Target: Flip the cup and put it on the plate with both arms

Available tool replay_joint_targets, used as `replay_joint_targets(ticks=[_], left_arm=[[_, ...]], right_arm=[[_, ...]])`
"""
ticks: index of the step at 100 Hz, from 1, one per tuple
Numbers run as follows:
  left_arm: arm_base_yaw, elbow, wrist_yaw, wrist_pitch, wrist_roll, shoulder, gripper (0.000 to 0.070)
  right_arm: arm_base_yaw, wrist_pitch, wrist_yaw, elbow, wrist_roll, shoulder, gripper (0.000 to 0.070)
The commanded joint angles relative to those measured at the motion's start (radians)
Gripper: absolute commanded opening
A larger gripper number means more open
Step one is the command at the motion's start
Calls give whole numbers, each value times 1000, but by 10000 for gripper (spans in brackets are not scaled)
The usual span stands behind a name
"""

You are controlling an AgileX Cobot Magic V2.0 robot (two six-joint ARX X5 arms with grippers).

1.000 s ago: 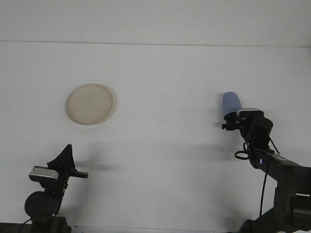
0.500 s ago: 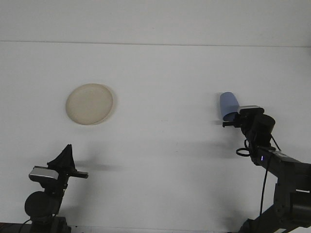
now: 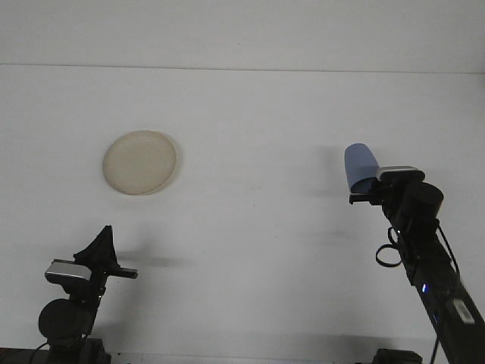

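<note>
Small blue plastic cup [image 3: 361, 167] clamped in right tool [image 3: 368, 189], tilted, lifted off white worktop [image 3: 258, 250]. Left tool [image 3: 103, 246] idle, apparently closed. Round beige plate [image 3: 140, 162] bare, well apart; flip & placing pending.

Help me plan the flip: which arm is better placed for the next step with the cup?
Right: its gripper already holds the blue cup. The left gripper sits low, nearer the plate.

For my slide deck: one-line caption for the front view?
Right tool holds the blue cup above the white table; beige plate sits far left, left tool idle.
</note>
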Motion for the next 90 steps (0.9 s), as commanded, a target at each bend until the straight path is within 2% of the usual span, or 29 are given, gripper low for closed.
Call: replay_joint_targets(ticks=[1, 12, 26, 33, 54, 73, 90], left_arm=[[1, -19, -2, 15, 0, -1, 10], [1, -19, -2, 14, 0, -1, 10], [1, -19, -2, 14, 0, -1, 11], [1, -19, -2, 15, 0, -1, 10], [1, -19, -2, 14, 0, -1, 11], [1, -19, -2, 15, 0, -1, 10], [1, -19, -2, 14, 0, -1, 10]], right_arm=[[36, -130, 8, 37, 84, -97, 0], [117, -414, 73, 135, 172, -218, 0], [246, -784, 173, 337, 225, -249, 0], [313, -915, 198, 434, 257, -235, 0], [492, -1223, 201, 671, 348, -106, 0], [615, -1370, 199, 792, 345, 90, 0], [699, -1432, 175, 868, 302, 279, 0]])
